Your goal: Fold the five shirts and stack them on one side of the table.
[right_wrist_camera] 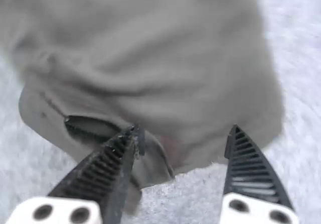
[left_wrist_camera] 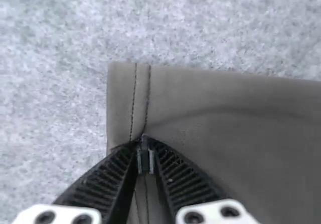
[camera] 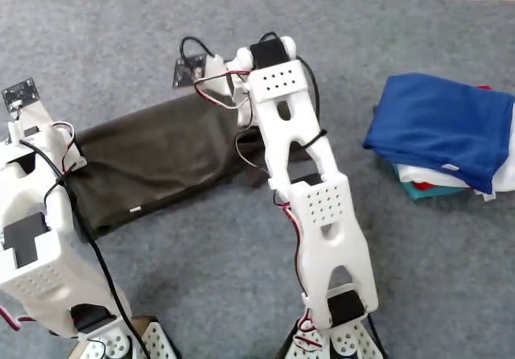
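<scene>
The right gripper (right_wrist_camera: 185, 129) hangs spread open over the olive shirt's (right_wrist_camera: 150, 48) rumpled edge on grey felt (right_wrist_camera: 198, 199).

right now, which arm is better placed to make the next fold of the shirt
Left. The left gripper is shut on the shirt at the hem of one end, so it could probably carry that end over. The right gripper is open over the other end, holding nothing.

The right arm (camera: 282, 109) covers the dark shirt's (camera: 153, 162) right end in the high view; the left arm (camera: 36, 206) hides its left corner. The frame's right edge cuts off the stack (camera: 426, 183), whose blue shirt (camera: 438, 121) conceals most shirts beneath.
</scene>
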Robot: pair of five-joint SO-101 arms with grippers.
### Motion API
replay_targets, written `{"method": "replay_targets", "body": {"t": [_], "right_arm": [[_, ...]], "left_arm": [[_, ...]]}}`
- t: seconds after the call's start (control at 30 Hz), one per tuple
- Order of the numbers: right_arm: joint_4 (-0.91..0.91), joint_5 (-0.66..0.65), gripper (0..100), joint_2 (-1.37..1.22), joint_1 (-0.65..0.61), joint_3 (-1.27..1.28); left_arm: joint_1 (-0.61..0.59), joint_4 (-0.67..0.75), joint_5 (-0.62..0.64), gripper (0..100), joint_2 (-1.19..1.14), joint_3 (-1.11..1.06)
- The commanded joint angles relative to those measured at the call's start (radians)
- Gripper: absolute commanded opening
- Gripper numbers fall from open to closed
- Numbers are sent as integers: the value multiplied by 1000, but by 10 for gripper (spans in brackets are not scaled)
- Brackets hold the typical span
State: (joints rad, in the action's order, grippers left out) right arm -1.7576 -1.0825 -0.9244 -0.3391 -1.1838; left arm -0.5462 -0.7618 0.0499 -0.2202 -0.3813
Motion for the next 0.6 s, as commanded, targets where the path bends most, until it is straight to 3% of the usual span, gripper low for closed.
{"method": "replay_targets", "body": {"t": [0.0, 0.07, 0.17, 0.23, 0.57], "right_arm": [[-11, 149, 265, 42, 12, -91], [-11, 209, 207, 91, 21, -64], [-11, 235, 5, 206, 26, 82], [-11, 222, 52, 305, 25, 236], [66, 8, 15, 717, 15, 1052]], "left_arm": [[-18, 21, 0, 31, 25, 12], [-18, 21, 0, 31, 25, 12], [-18, 21, 0, 31, 25, 12], [-18, 21, 0, 31, 25, 12], [-18, 21, 0, 31, 25, 12]]}}
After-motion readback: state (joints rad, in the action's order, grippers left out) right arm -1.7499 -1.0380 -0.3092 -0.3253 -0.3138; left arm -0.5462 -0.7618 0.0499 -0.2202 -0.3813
